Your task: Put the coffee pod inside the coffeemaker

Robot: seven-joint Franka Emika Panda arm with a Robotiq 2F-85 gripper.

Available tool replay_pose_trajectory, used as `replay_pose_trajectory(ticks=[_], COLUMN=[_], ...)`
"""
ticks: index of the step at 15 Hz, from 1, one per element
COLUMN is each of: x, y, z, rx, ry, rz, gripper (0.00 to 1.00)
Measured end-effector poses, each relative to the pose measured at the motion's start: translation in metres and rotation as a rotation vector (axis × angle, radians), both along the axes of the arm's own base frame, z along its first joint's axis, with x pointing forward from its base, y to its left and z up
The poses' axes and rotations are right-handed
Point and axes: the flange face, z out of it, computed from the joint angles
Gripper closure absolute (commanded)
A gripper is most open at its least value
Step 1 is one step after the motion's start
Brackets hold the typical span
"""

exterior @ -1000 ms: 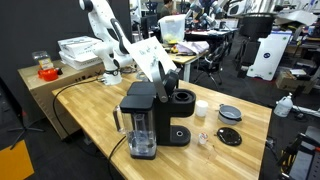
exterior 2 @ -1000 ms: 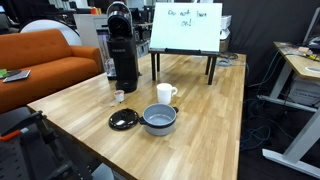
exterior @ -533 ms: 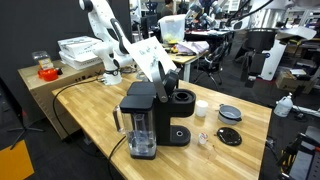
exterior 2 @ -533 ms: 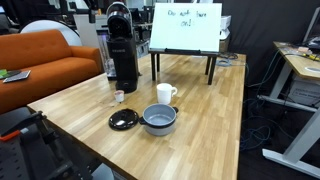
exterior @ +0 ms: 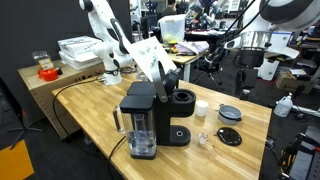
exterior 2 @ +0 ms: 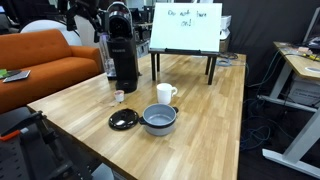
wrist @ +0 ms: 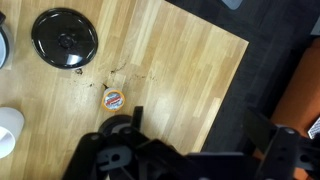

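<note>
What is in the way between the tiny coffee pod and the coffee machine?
Nothing visible. The coffee pod lies on bare wood close to the coffeemaker; the white cup and black disc sit off to the side.

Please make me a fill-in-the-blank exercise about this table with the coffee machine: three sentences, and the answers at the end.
1. The coffee pod lies on the wooden ____, outside the coffeemaker.
2. The flat disc near the pod is ____ in colour.
3. The cup beside the grey bowl is ____ in colour.
Missing words: table; black; white.
</note>
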Motion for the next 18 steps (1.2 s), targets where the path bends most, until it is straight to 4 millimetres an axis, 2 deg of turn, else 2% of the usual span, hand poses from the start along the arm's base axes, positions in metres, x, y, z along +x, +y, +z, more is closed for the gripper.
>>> replay_pose_trajectory(ticks=[6, 9, 11, 16, 18], x=[0.000, 0.006, 0.011, 0.026, 0.034], y=[0.000, -0.009, -0.013, -0.011, -0.010], z=[0.001, -0.004, -0.020, -0.090, -0.098], rx=[-0.009, -0.063, -0.088, -0.145, -0.148], ry=[-0.002, -0.022, -0.021, 0.025, 0.030], rz=[-0.003, -0.054, -0.081, -0.110, -0.112], gripper=[0.00, 0.00, 0.00, 0.00, 0.00])
